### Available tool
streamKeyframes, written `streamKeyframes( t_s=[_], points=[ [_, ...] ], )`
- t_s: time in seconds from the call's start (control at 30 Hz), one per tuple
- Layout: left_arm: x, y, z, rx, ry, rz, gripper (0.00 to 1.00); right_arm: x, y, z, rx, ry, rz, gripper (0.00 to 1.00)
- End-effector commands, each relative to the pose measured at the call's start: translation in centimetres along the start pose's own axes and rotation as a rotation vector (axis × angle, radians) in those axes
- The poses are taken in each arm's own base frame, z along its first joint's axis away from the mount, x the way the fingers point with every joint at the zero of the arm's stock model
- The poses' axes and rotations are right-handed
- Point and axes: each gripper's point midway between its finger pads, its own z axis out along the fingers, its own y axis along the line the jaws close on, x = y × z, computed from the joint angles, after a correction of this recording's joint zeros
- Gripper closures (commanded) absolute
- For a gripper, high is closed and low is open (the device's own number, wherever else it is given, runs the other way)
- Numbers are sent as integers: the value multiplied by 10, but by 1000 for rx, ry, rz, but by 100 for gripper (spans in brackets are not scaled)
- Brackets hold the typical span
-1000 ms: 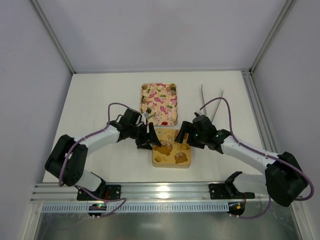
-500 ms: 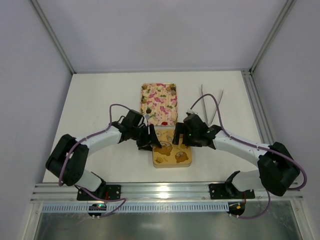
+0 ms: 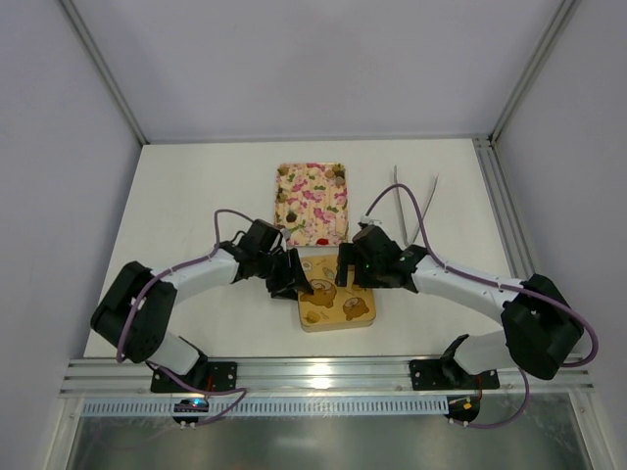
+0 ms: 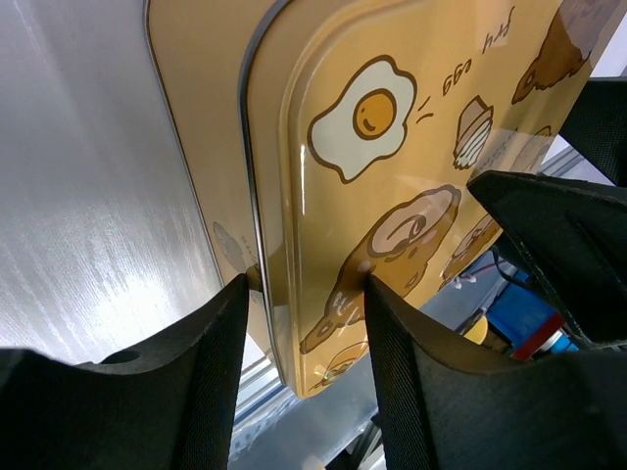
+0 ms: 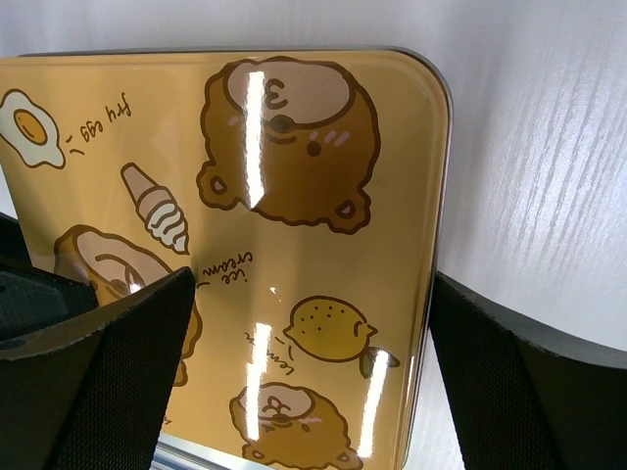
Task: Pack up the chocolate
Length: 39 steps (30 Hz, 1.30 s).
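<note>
Gold-brown square cartoon tin (image 3: pixel 338 305) near centre, lid on. Left gripper (image 3: pixel 294 278) straddles its left rim, grip unclear; right gripper (image 3: pixel 345 266) gapes wide. Chocolate (image 3: pixel 338 178) sits in pink floral rectangular tray (image 3: pixel 313 211) beyond, long axis near-far.

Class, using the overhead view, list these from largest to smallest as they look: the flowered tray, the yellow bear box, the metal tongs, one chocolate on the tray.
1. The flowered tray and the yellow box look about alike; the box is partly covered, so I won't rank them.
2. The metal tongs.
3. One chocolate.
</note>
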Motion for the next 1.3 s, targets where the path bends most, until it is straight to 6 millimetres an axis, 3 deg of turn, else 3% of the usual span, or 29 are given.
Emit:
streamKeyframes(
  t_s=[0.0,0.33,0.5,0.77,1.27],
  points=[
    [1,1,8,-2,8,-3,52,-1,15,4,-48,0,-10,2],
    [8,29,20,-102,48,-41,53,24,2,16,-58,37,25,3],
    [1,29,18,-122,30,-32,50,34,-2,16,-75,44,39,3],
    [-9,44,10,-161,14,-62,51,49,5,14,-158,73,75,16],
    [-16,58,10,-196,13,-74,57,49,9,6,-203,60,108,41]
  ],
)
